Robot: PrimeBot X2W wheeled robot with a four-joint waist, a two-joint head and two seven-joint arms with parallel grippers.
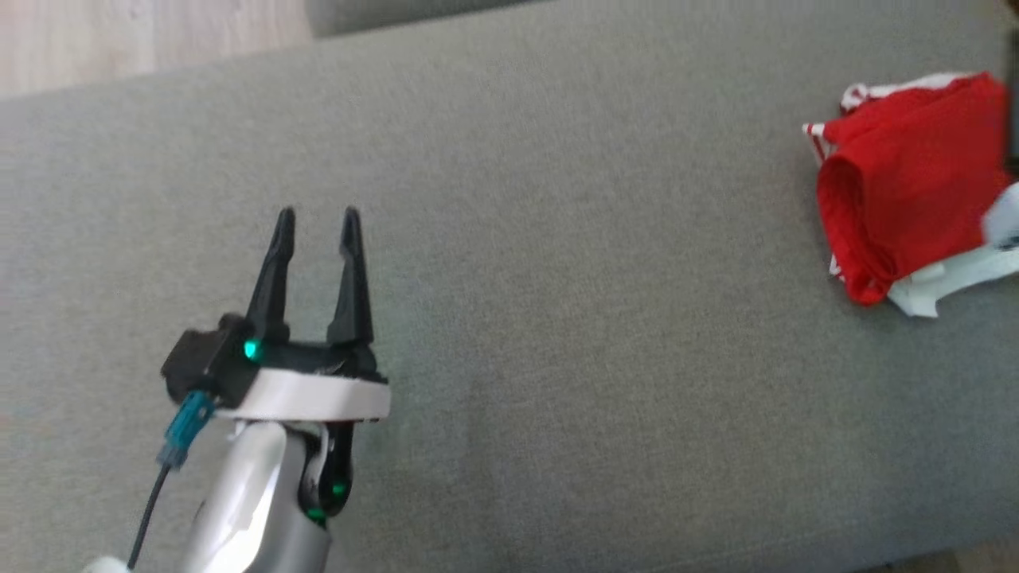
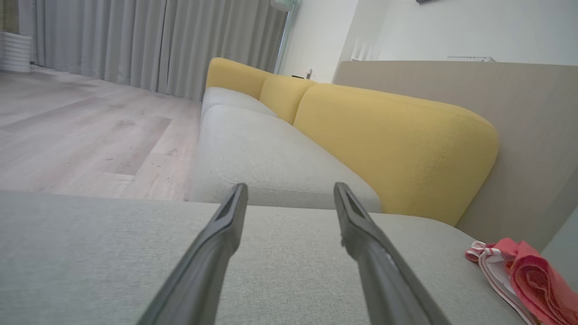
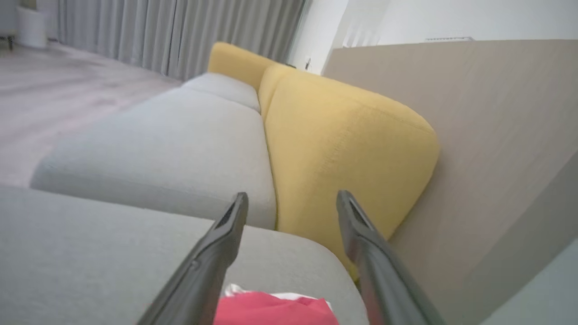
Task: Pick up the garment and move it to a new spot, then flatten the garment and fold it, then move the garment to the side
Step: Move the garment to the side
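Left hand (image 1: pixel 318 216) spread wide, garment (image 1: pixel 915 183) well apart

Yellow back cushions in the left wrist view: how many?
3, in a row: nearest cushion at right, middle cushion behind it, farthest cushion by the curtains. More may be hidden.

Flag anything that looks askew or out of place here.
The garment lies at the right end of the grey cushion, loosely bunched: white edges stick out unevenly under the red layer. Nothing else stands out.
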